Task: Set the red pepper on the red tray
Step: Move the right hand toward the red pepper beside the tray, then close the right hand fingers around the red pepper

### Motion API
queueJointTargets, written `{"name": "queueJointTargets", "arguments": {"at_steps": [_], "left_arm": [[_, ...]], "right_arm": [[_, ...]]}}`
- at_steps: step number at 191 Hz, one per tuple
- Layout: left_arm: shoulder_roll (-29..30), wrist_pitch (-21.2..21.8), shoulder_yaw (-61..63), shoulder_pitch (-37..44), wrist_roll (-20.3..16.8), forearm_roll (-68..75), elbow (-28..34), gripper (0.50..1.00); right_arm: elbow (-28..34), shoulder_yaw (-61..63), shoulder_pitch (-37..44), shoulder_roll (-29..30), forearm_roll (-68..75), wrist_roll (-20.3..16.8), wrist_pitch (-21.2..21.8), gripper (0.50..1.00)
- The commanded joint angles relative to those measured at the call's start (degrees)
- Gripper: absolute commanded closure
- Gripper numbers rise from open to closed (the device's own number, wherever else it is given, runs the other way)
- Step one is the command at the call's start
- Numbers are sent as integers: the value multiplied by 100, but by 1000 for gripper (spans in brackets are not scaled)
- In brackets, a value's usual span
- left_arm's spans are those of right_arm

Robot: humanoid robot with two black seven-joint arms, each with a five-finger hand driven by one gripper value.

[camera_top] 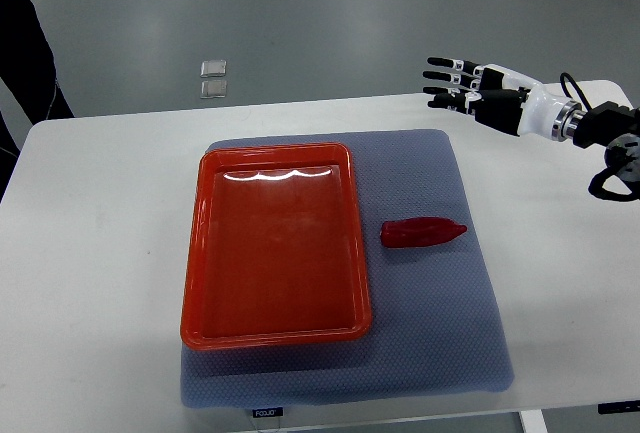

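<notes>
A red pepper (421, 233) lies on its side on the grey mat (440, 353), just right of the red tray (205, 243). The tray holds nothing. My right hand (455, 85) hovers over the table's far right part, well above and to the right of the pepper, fingers spread and pointing left, holding nothing. The left arm does not show.
The mat lies on a white table (90, 253). Two small clear squares (213, 78) lie on the floor beyond the table's far edge. A dark figure's edge (25, 53) shows at the far left.
</notes>
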Motion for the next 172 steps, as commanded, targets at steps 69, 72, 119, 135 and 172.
{"name": "queueJointTargets", "arguments": {"at_steps": [69,72,119,135,172], "left_arm": [[0,-6,4,-5,-5,0,6,500],[0,-6,4,4,3,0,6,500],[0,2,4,4,-5,0,6,500],[0,2,4,-5,3,0,6,500],[0,2,4,4,-5,0,6,500]], "right_arm": [[2164,14,70,-983,-4186,450,1,587],[2269,14,70,-1018,-4431,502,1,587],[3297,-57,18,-1106,-6224,705,-89,589],[3517,-118,-61,-1062,-6646,705,-344,591],[3561,-759,-220,-974,-7543,670,-1240,591]]}}
